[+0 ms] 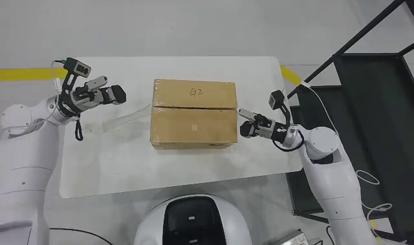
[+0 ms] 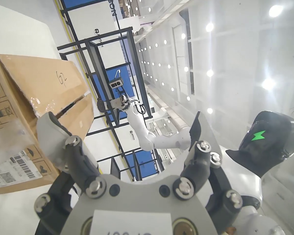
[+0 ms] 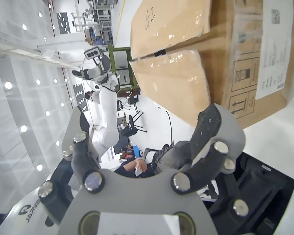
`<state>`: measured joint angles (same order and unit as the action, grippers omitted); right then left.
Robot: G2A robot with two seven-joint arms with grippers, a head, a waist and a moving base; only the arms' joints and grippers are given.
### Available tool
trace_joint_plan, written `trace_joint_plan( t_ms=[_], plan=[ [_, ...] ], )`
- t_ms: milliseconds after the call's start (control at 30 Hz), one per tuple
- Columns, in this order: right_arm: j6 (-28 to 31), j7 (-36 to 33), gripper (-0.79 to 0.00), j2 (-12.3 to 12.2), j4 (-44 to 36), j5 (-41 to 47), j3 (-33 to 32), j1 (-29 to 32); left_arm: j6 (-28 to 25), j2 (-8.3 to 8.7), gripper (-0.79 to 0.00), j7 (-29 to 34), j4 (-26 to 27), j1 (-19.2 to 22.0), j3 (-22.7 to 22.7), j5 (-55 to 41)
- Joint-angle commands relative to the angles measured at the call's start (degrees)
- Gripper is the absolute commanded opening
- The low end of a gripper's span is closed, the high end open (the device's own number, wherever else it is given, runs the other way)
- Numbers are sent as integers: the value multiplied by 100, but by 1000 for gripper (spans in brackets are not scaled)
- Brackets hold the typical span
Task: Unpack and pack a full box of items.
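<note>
From above, the box [image 1: 193, 113] sits shut at the middle of the table [image 1: 97, 167]. The left pincer [image 1: 120, 93] is open near the left edge, and the right pincer [image 1: 244, 121] is open just beside the box's right end.

The left wrist view shows the left pincer [image 2: 123, 133] spread wide, facing the box [image 2: 39, 86] but apart from it.

In the right wrist view the right pincer [image 3: 143, 125] gapes beside the end of the box [image 3: 171, 74], probably to lift a flap.

A closed brown cardboard box [image 1: 193, 114] is sitting in the middle of the white round-cornered table [image 1: 162, 174], while the left gripper [image 1: 111, 88] is hovering well apart from its left end and the right gripper [image 1: 244, 122] is hanging just beside its right end.
</note>
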<state>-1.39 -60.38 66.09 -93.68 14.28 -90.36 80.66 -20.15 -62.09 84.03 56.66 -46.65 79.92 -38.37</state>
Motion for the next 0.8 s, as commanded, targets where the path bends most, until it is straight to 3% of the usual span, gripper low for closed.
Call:
trace_joint_plan(
  t_ms=[0,367,533,767],
  plan=[
    [4,5,0,0,3,1,-1,-2,9,-1,0,20,-29,13,-12,0],
    [21,79,0,3,21,4,14,6,9,-1,0,20,-29,13,-12,0],
    [912,184,0,-5,391,-228,174,-184,-18,30,0,-523,290,-267,78,124],
    [1470,152,0,-13,1162,-299,390,-693,13,91,0,-667,447,-413,224,173]
  ],
)
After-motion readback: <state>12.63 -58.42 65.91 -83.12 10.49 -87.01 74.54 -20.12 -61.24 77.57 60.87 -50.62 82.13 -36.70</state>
